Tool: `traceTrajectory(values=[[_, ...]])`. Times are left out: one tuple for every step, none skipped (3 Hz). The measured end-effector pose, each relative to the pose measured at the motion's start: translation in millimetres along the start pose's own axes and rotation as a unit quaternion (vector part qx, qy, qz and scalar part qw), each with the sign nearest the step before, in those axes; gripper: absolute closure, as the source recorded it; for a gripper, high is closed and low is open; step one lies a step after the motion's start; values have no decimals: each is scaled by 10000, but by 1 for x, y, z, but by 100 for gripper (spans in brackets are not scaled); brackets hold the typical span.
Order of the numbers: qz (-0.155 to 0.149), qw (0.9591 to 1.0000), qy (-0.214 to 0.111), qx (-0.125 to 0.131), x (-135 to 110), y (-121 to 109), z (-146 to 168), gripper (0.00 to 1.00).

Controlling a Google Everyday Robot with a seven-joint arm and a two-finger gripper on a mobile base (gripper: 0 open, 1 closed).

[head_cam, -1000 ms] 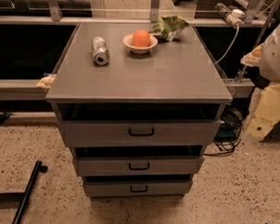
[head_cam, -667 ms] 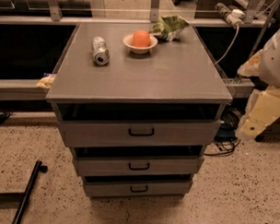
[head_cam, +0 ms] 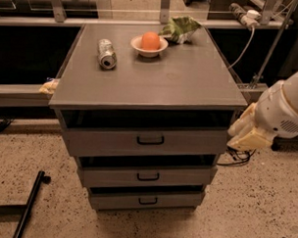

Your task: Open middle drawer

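1. No text, brand, number or sign can be read anywhere (the can (head_cam: pixel 107 53) lying on the cabinet top (head_cam: pixel 179 83) is too blurred to tell).
2. The gripper (head_cam: pixel 246 131), just right of the cabinet, shows no readable marking.

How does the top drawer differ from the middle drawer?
The top drawer has a wider, taller front than the middle drawer. The gripper sits right of the cabinet, level with the top drawer, above the middle drawer. Both are grey with a black centre handle.
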State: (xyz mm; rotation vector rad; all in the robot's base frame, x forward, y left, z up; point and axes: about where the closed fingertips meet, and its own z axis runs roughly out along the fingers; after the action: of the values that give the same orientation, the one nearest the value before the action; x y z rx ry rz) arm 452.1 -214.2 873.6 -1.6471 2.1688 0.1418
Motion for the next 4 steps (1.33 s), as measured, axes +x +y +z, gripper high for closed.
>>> traceTrajectory(values=[[2,10000,-58,37,-2,-3,2,89],[-7,10000,-29,33,-3,-2,1,100],[52,9999,59,128,15,4,24,100],[36,9998,-190,83,45,16,87,100]])
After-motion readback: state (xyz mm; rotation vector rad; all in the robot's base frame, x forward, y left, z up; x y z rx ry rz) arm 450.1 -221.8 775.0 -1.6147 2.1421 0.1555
